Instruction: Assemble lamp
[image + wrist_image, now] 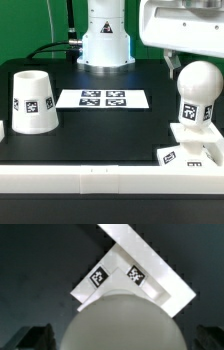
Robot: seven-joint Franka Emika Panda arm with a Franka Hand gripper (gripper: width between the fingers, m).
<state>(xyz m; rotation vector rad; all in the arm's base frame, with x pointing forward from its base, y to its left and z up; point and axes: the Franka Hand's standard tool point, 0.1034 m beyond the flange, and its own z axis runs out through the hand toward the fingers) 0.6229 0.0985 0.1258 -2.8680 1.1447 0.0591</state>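
The white rounded bulb [194, 98] stands upright on the flat square base [188, 155] at the exterior view's right, near the table's front edge. My gripper [196, 64] hangs just above the bulb's top, and one finger [171, 66] shows beside it. In the wrist view the bulb [122, 319] fills the space between my dark fingers [36, 336], with a gap on each side, so the gripper [122, 339] is open and not gripping. The base [140, 252] with its tags shows beyond the bulb. The tapered shade [31, 100] stands mouth down at the exterior view's left.
The marker board [101, 98] lies flat in the middle of the black table. The big white robot pedestal [105, 35] stands behind it. A white rim [100, 180] runs along the table's front edge.
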